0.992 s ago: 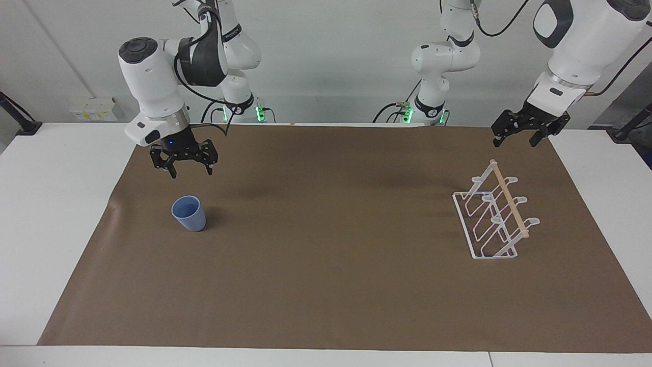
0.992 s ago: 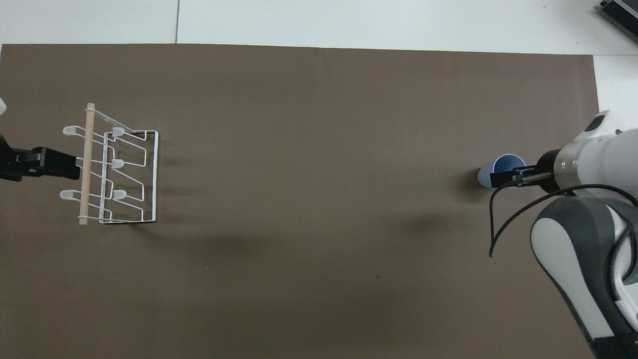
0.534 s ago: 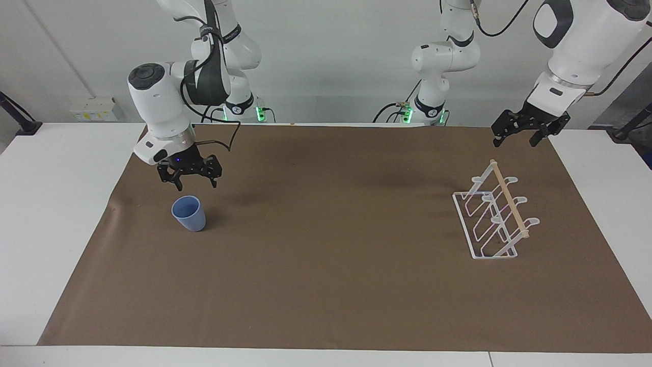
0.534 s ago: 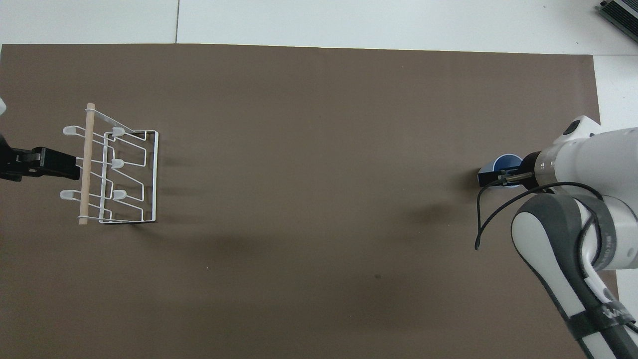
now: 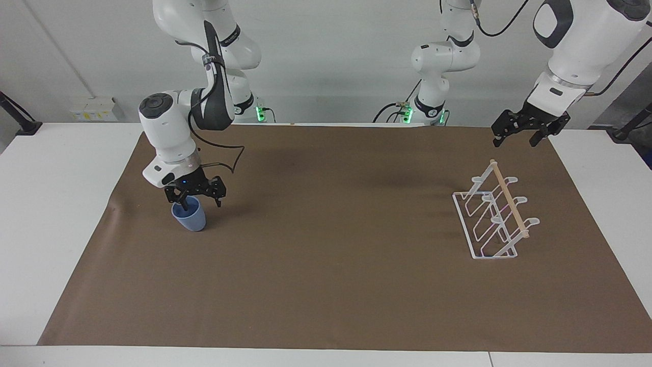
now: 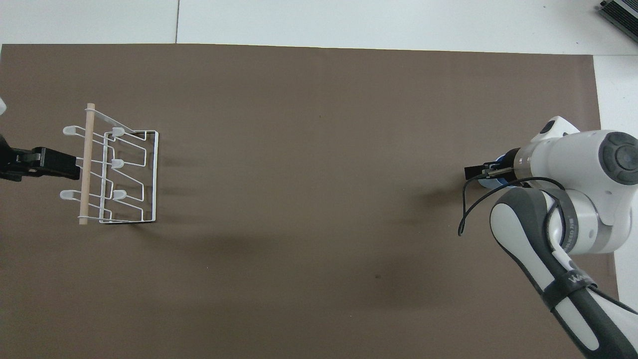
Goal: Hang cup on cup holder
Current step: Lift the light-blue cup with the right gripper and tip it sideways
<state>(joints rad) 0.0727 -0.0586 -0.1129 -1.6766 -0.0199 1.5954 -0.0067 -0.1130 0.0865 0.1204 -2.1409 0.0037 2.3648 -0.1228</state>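
You are looking at a white table (image 5: 61, 204) covered across most of its top by a brown paper sheet (image 5: 331, 255), whose edge toward the right arm's end shows a slight wrinkle near the cup. The wall (image 5: 331, 61) past the robots is plain white, with a small socket box (image 5: 93, 108) low on it at the right arm's end. Green lights glow at the two arm bases.

The cup (image 5: 189, 218) stands upright on the sheet toward the right arm's end of the table, its mouth facing up. Your right gripper (image 5: 196, 200) is down at the cup's rim with its fingers spread: one finger dips into the mouth, the other hangs outside the wall on the side toward the holder. You cannot tell whether either finger touches the cup. From overhead the arm's wrist hides nearly all of the cup (image 6: 491, 180), leaving only a sliver of blue.

The holder (image 5: 493, 214) sits on the sheet toward the left arm's end, well apart from the cup, its wooden rod (image 5: 507, 196) slanting along the top and its prongs bare.

Your left gripper (image 5: 524, 133) hangs spread open high above the sheet, about over the holder, with nothing in it; that arm waits.
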